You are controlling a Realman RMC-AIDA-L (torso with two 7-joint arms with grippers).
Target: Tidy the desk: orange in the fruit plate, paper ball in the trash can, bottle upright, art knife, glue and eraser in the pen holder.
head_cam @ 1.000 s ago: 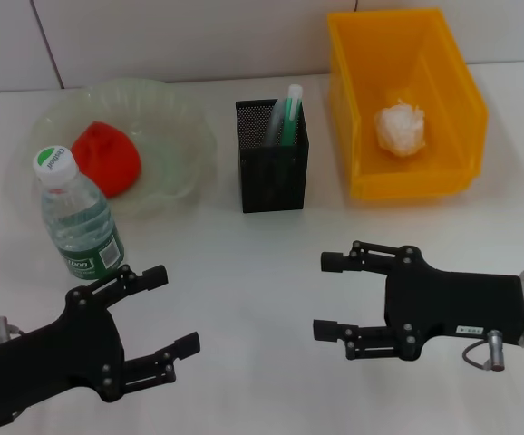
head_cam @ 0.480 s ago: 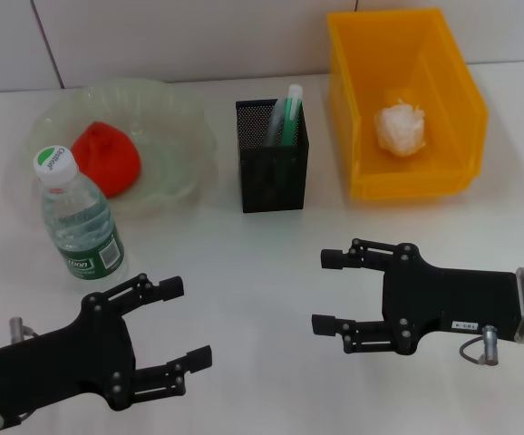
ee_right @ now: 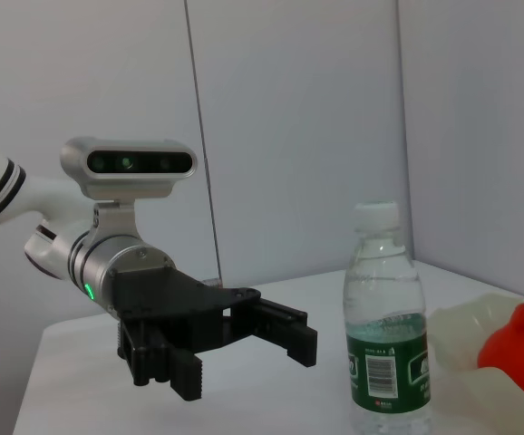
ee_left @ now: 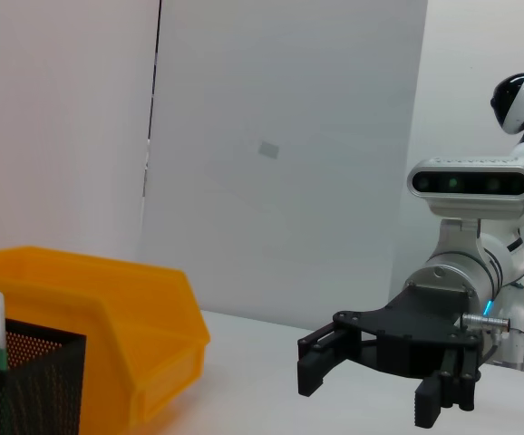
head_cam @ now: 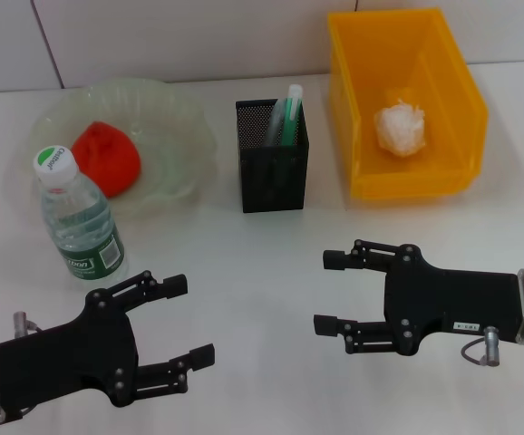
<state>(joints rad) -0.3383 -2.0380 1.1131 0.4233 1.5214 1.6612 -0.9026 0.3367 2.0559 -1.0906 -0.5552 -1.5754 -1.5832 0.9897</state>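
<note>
A clear water bottle (head_cam: pixel 76 217) with a green label stands upright at the left, beside a translucent green fruit plate (head_cam: pixel 185 118) that holds the red-orange orange (head_cam: pixel 106 159). A black mesh pen holder (head_cam: pixel 272 181) stands in the middle with a green-and-white stick (head_cam: pixel 289 113) poking out; I cannot tell its other contents. A white paper ball (head_cam: pixel 400 127) lies in the yellow bin (head_cam: pixel 412 186). My left gripper (head_cam: pixel 189 319) is open and empty, in front of and to the right of the bottle. My right gripper (head_cam: pixel 325 292) is open and empty, in front of the bin.
The white desk meets a tiled wall behind the plate and bin. The left wrist view shows the right gripper (ee_left: pixel 369 391), the bin (ee_left: pixel 108 326) and the pen holder (ee_left: pixel 26 381). The right wrist view shows the left gripper (ee_right: pixel 242 361), the bottle (ee_right: pixel 384 344) and the orange (ee_right: pixel 520 349).
My left gripper has barely moved, still open. The right gripper has barely moved.
</note>
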